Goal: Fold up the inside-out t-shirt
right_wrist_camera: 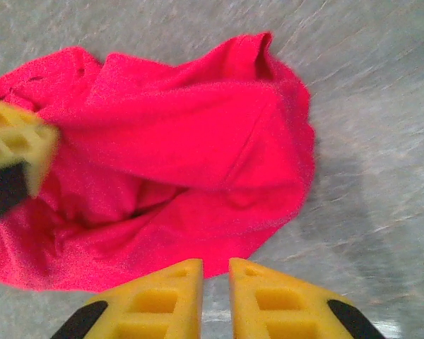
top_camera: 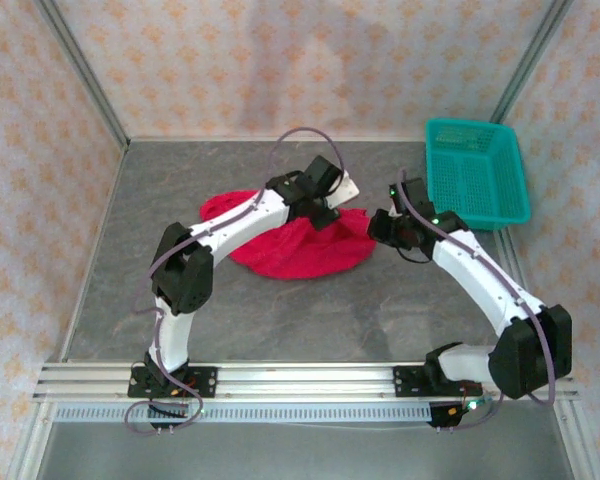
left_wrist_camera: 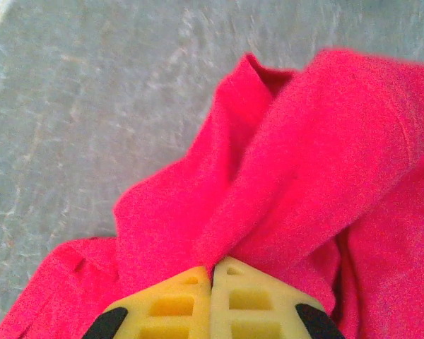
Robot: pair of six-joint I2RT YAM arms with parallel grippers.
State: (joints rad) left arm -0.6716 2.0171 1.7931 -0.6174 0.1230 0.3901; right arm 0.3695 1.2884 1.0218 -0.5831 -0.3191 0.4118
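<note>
Red t-shirt [top_camera: 310, 255] lies in a crumpled heap at the middle of the grey table [top_camera: 180, 180] in the top view. Bare table surrounds the heap on every side, with the widest open stretch toward the bottom of the frame. A teal basket [top_camera: 465, 123] sits in the upper right corner, well apart from the cloth. The left arm rises from the bottom left, bends at the elbow and reaches toward the upper right. Its left gripper [top_camera: 325, 215] is over the upper right part of the heap. The right arm arches from the bottom right toward the centre, and its right gripper [top_camera: 380, 225] is at the heap's right edge.

In the left wrist view, bare table [left_wrist_camera: 92, 106] fills the upper left and the red t-shirt [left_wrist_camera: 325, 141] spreads across the right and the bottom. The yellow fingers [left_wrist_camera: 169, 304] at the bottom centre are pressed together. A raised fold of cloth is pinched between their tips, and creases fan away from it toward the top of the frame.

In the right wrist view, the red t-shirt [right_wrist_camera: 184, 141] covers the left and centre, with open table [right_wrist_camera: 374, 141] along the right side and the top. The yellow fingers [right_wrist_camera: 283, 304] at the bottom centre stand a narrow gap apart. Their tips are just beside the cloth's lower edge, and we see grey table in the gap. A blurred yellow finger [right_wrist_camera: 18, 138] of the left gripper enters at the left edge, against the cloth.
</note>
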